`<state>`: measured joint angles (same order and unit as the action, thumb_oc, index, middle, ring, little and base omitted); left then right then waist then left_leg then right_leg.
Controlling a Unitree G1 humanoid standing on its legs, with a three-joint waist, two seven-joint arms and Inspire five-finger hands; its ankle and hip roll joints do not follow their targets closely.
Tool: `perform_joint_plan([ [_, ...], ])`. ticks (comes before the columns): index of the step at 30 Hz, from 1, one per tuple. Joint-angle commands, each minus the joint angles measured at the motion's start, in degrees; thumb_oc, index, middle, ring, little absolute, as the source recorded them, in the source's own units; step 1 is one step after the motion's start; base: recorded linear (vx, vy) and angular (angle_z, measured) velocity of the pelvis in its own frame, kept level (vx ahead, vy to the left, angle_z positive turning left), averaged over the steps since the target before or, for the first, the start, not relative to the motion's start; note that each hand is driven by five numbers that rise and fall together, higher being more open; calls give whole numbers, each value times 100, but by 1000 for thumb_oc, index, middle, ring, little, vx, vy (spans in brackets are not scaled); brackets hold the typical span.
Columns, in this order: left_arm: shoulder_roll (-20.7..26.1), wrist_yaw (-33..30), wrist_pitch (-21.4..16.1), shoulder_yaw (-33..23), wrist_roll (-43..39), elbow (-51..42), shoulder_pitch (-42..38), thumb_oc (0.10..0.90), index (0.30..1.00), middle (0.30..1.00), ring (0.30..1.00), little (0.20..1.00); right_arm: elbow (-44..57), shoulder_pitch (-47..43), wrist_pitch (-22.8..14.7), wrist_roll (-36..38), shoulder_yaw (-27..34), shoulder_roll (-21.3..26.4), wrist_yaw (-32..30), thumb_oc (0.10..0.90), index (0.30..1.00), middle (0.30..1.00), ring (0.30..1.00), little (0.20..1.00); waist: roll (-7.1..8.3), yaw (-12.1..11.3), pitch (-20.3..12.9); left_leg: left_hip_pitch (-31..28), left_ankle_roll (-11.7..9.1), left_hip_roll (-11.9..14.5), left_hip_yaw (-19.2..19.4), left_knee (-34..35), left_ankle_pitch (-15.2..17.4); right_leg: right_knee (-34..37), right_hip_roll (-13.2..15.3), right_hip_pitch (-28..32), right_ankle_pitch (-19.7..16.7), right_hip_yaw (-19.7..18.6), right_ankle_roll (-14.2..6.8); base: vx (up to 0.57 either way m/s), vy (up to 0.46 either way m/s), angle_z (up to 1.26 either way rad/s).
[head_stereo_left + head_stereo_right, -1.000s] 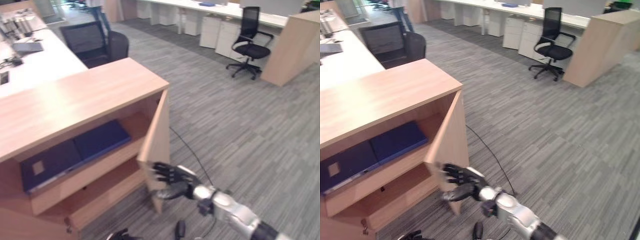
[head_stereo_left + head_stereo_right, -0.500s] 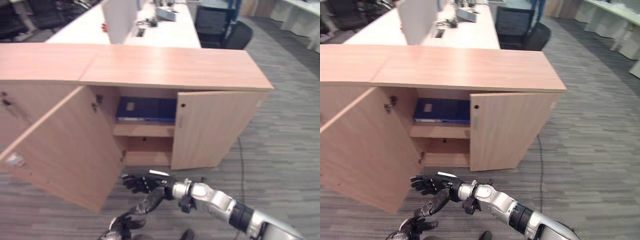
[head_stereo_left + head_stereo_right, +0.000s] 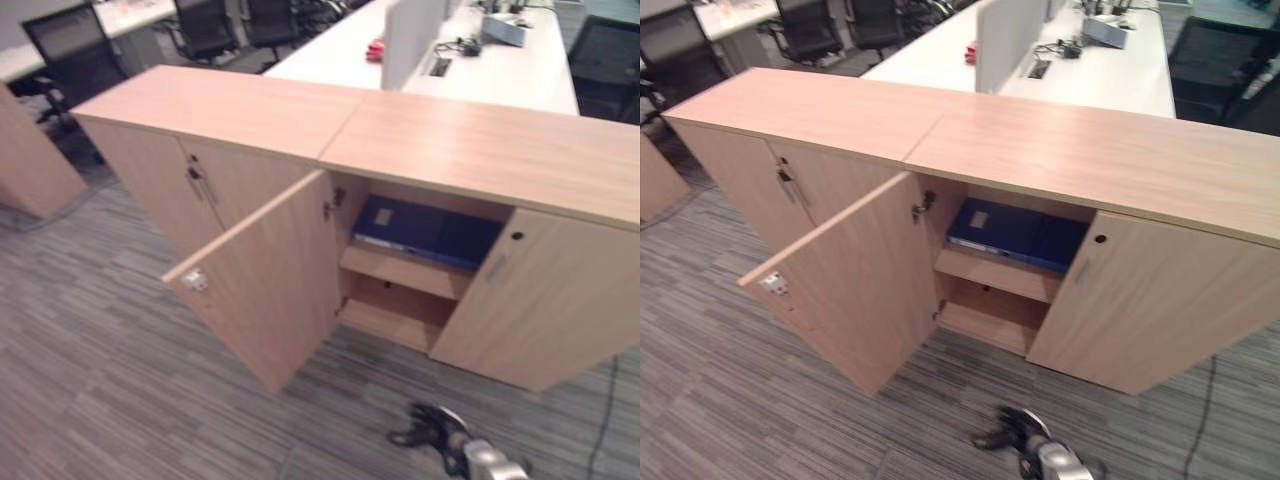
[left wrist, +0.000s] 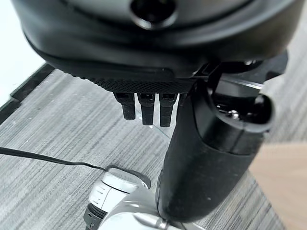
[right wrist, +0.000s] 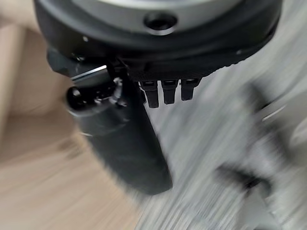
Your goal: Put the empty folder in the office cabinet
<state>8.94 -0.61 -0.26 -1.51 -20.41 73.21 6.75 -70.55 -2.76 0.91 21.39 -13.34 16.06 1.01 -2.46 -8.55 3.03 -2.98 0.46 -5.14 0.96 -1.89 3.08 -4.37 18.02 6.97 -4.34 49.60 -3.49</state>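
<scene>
Since half a second ago the camera has swung left, and our right hand point(image 3: 428, 432) has dropped low on the carpet in front of the light wooden office cabinet point(image 3: 470, 150), fingers loosely spread and holding nothing. Left hand point(image 4: 201, 158) hangs relaxed too, empty. The dark blue flat folder point(image 3: 425, 229) lies on the cabinet's upper shelf, behind the wide-open left door point(image 3: 265, 280). So placing looks done; we'd say swing that door shut gently, pushing near its outer edge.
</scene>
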Motion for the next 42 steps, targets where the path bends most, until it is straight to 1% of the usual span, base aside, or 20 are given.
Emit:
perform_joint_plan([
  [1,181,-141,-337,-280,-765,-163,-348,800,900,900,900,900,-191,-261,-125,-98,339,-320,-297,800,900,900,900,900,192,-369,-31,-101,-181,265,-470,544,196,281,422,93,-268,181,-772,34,163,87],
  [4,462,-319,-500,-519,-853,-490,-372,800,900,900,900,900,-589,-88,-97,145,964,-299,-408,800,900,900,900,900,191,-400,-93,-120,-109,136,-579,595,206,354,547,158,-433,208,-919,38,168,70],
  [6,742,-384,-566,-574,-728,-794,-421,800,900,900,900,900,-725,44,-63,7,1081,-248,-434,800,900,900,900,900,188,-403,-116,-123,-80,91,-584,607,202,397,573,147,-509,157,-977,22,99,13],
  [7,749,-389,-555,-572,-722,-814,-409,800,900,900,900,900,-725,48,-62,-3,1089,-257,-431,800,900,900,900,900,197,-412,-119,-125,-76,88,-579,609,202,402,574,147,-518,151,-981,20,83,-1],
  [8,1091,-425,-594,-600,-556,-1186,-492,800,900,900,900,900,-760,165,-41,-136,1127,-209,-405,800,900,900,900,900,196,-398,-138,-136,-52,71,-550,633,191,447,579,118,-581,79,-1012,12,74,-8],
  [13,2017,-592,-593,-991,-403,-1769,-806,800,900,900,900,900,-657,321,-22,-287,1054,-234,-306,800,900,900,900,900,306,-339,-184,-168,-20,94,-353,654,179,566,509,-40,-692,-239,-1046,6,28,-23],
  [15,2371,-674,-594,-1150,-355,-1782,-979,800,900,900,900,900,-632,337,-25,-279,1007,-260,-262,800,900,900,900,900,345,-305,-201,-178,-21,120,-280,658,178,604,474,-97,-721,-344,-1056,3,-21,-39],
  [16,2388,-676,-586,-1161,-353,-1789,-975,800,900,900,900,900,-631,333,-25,-278,999,-278,-264,800,900,900,900,900,362,-314,-200,-178,-21,120,-263,658,181,609,472,-107,-726,-363,-1055,-11,-27,-40],
  [17,2718,-657,-552,-1199,-297,-1749,-1146,800,900,900,900,900,-615,330,-22,-222,943,-285,-224,800,900,900,900,900,384,-259,-217,-191,-25,143,-188,664,180,635,446,-154,-755,-421,-1066,-16,-23,-36],
  [20,3144,-604,-518,-1165,-158,-1596,-1386,800,900,900,900,900,-589,333,-32,-171,848,-331,-143,800,900,900,900,900,426,-178,-269,-227,-29,167,-70,670,195,674,420,-226,-787,-569,-1075,-9,-18,-36],
  [21,3160,-598,-524,-1160,-159,-1576,-1399,800,900,900,900,900,-587,332,-32,-168,845,-340,-142,800,900,900,900,900,436,-183,-268,-227,-29,168,-63,670,197,676,419,-231,-789,-577,-1075,-8,-18,-53],
  [22,3365,-585,-495,-968,-5,-1594,-1699,800,900,900,900,900,-568,340,-37,-117,786,-347,-119,800,900,900,900,900,452,-116,-277,-262,-31,177,-1,672,207,681,409,-251,-807,-620,-1080,-18,-13,-31],
  [24,3430,-559,-495,-895,1,-1516,-1831,800,900,900,900,900,-564,325,-37,-104,757,-345,-100,800,900,900,900,900,457,-81,-278,-275,-31,178,28,673,209,687,405,-263,-813,-651,-1082,-19,-12,-7],
  [25,3552,-552,-490,-782,3,-1407,-2105,800,900,900,900,900,-560,313,-37,-64,715,-338,-71,800,900,900,900,900,461,12,-298,-306,-34,191,83,676,218,704,393,-290,-820,-712,-1087,-16,-17,-25],
  [28,3677,-504,-480,-489,-5,-1250,-2592,800,900,900,900,900,-564,290,-41,14,685,-310,-42,800,900,900,900,900,466,120,-321,-346,-39,211,176,679,229,722,380,-332,-839,-795,-1095,-12,-17,-17],
  [30,3719,-493,-478,-365,17,-1164,-2781,800,900,900,900,900,-566,277,-43,34,693,-299,-41,800,900,900,900,900,471,136,-322,-354,-40,216,207,680,232,725,376,-341,-847,-817,-1098,-13,-12,-20],
  [31,3773,-449,-463,-197,-26,-963,-3094,800,900,900,900,900,-572,241,-44,90,701,-256,-26,800,900,900,900,900,471,195,-325,-373,-40,220,253,681,236,722,375,-367,-864,-865,-1105,-21,-16,-16],
  [34,3851,-380,-435,34,-34,-731,-3496,800,900,900,900,900,-572,227,-52,178,736,-189,-17,800,900,900,900,900,458,307,-345,-416,-34,212,325,685,254,731,370,-414,-885,-950,-1114,-10,-7,-19],
  [37,3863,-315,-431,206,42,-648,-3722,800,900,900,900,900,-589,238,-60,224,771,-146,-2,800,900,900,900,900,457,366,-352,-438,-30,211,383,686,263,739,368,-438,-899,-996,-1121,-7,-1,-12],
  [42,3665,-272,-484,631,-21,-779,-4290,800,900,900,900,900,-771,246,-23,178,850,-19,9,800,900,900,900,900,475,474,-359,-489,-15,191,483,689,283,756,354,-482,-940,-1107,-1139,-4,-5,-13],
])
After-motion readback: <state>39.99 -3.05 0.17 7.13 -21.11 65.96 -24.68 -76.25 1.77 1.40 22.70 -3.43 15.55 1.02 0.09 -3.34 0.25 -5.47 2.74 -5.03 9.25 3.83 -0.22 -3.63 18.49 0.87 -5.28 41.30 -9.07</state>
